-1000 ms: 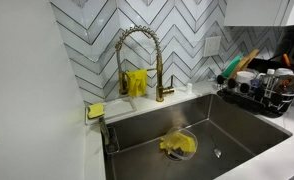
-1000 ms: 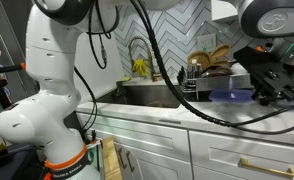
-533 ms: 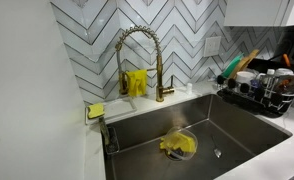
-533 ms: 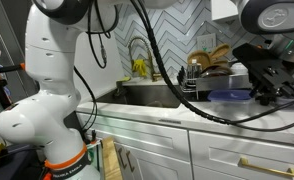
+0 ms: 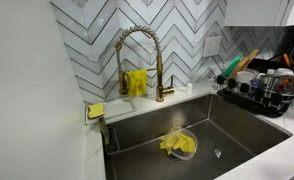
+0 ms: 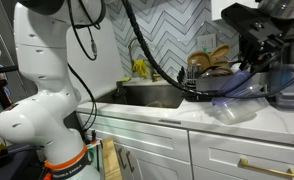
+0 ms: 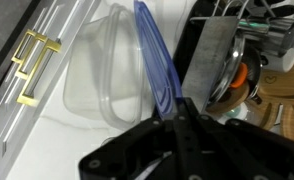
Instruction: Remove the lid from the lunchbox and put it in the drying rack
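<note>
In the wrist view my gripper is shut on the edge of a blue lid, which stands on edge. The clear plastic lunchbox sits open on the white counter just left of the lid. In an exterior view the gripper holds the tilted lid with its low end still against the lunchbox's rim. The black drying rack is right beside the lid in the wrist view. It also shows in both exterior views, full of dishes.
A steel sink holds a yellow cloth under a gold faucet. A yellow sponge lies on the sink's corner. White cabinets with gold handles stand below the counter.
The gripper has risen and turned with the lid. The lid lay flat on the lunchbox before; now it is tilted and lifted at one end, and the open box shows beneath.
</note>
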You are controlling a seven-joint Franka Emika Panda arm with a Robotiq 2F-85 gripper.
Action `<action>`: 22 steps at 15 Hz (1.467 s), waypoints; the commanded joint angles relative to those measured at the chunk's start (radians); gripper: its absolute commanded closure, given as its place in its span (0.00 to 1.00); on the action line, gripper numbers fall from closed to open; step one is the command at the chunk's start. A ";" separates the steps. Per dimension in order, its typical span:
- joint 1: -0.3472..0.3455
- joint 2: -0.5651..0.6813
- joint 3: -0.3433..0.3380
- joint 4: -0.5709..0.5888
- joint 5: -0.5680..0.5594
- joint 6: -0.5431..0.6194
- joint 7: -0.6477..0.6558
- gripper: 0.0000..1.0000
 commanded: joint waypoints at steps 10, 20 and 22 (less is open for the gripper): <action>0.017 0.030 -0.022 0.003 0.182 -0.019 0.227 0.99; 0.041 -0.013 -0.043 0.012 0.148 -0.104 0.477 0.97; 0.050 -0.026 -0.048 -0.003 0.137 -0.087 0.528 0.99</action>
